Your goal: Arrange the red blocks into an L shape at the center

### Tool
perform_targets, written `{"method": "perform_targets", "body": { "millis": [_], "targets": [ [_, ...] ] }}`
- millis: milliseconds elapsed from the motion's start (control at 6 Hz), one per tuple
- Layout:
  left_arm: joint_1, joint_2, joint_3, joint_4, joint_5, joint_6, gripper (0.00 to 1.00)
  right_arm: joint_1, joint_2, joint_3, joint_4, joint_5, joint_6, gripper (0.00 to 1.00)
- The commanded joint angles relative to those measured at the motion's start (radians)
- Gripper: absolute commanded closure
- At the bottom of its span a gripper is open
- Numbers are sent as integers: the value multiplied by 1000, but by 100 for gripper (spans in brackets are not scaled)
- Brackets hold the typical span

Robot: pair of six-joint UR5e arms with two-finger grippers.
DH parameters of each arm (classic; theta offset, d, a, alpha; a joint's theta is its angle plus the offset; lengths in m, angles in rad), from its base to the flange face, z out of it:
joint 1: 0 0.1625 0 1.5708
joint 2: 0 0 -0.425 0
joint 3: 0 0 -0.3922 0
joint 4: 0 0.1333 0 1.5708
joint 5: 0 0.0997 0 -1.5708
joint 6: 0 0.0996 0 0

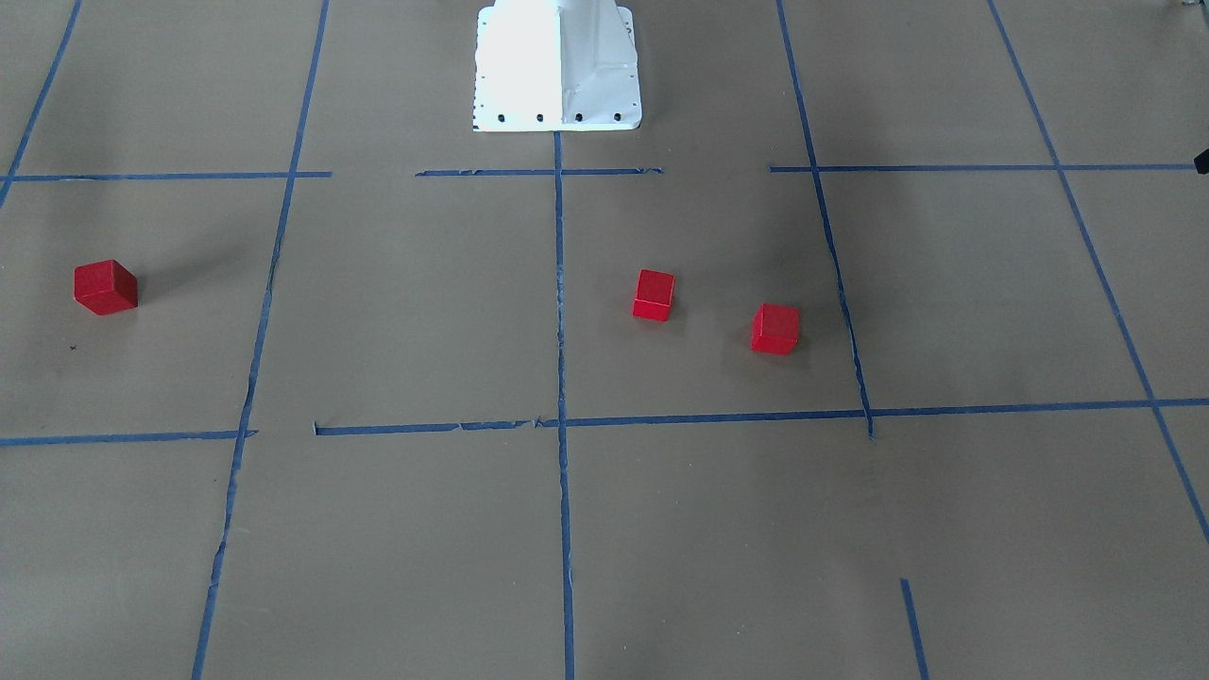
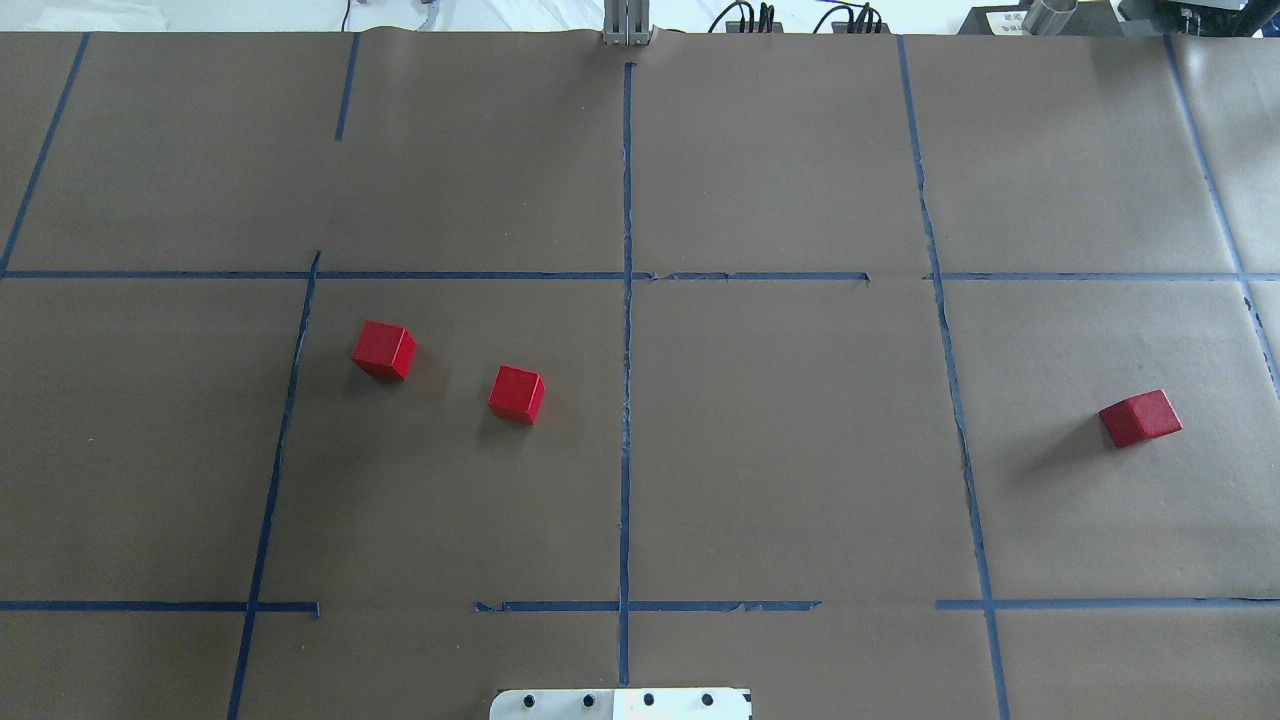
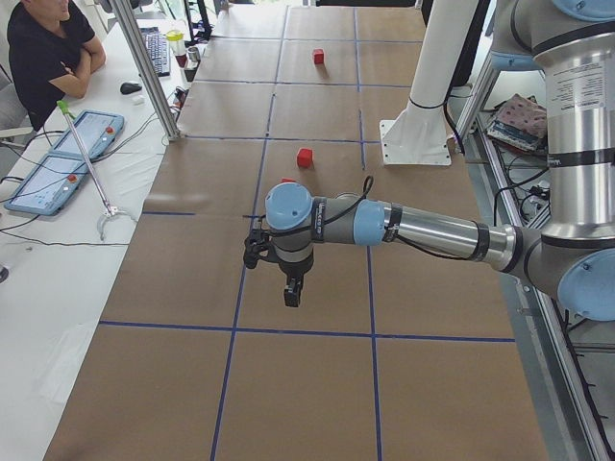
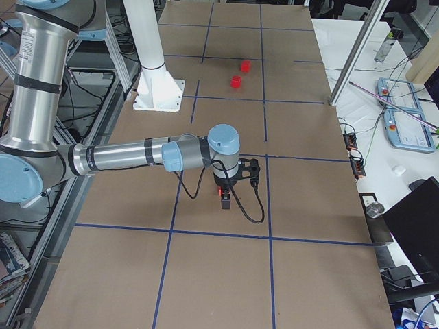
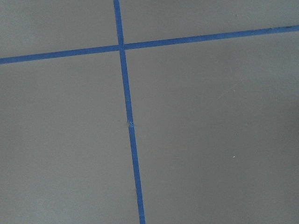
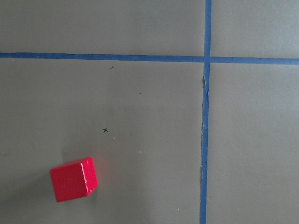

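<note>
- Overhead: inner red block (image 2: 517, 394) and outer red block (image 2: 383, 350) sit apart at 9 o'clock of the center (image 2: 700, 440).
- Far red block (image 2: 1140, 418) lies at 3 o'clock, well apart.
- Left pincer (image 3: 291, 292) and right pincer (image 4: 224, 199) hang over the worktop (image 2: 800, 150); whether they are released or clenched, I cannot tell.

Red blocks (image 2: 517, 394), brown paper (image 2: 800, 450), blue tape grid (image 2: 626, 180).

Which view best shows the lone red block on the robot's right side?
Right wrist-mounted: the lone red block appears largest, with its top and side clear. Overhead and front-facing show it whole but small. Exterior left shows it tiny, and in exterior right it is mostly hidden.
</note>
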Motion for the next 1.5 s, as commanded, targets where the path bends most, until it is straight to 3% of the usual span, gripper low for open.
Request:
{"method": "perform_targets", "body": {
  "millis": [0,833,1167,1333],
  "targets": [
    [1,-4,4,-12,8,8,0,0,-4,-3,18,24,3,0],
    [3,-1,3,-11,2,2,0,-5,-4,-3,23,76,0,0],
    [3,5,4,-12,-1,2,0,-107,-4,-6,84,58,9,0],
    [3,7,1,-14,-1,2,0,-195,0,-6,89,-15,35,0]
  ]
}}
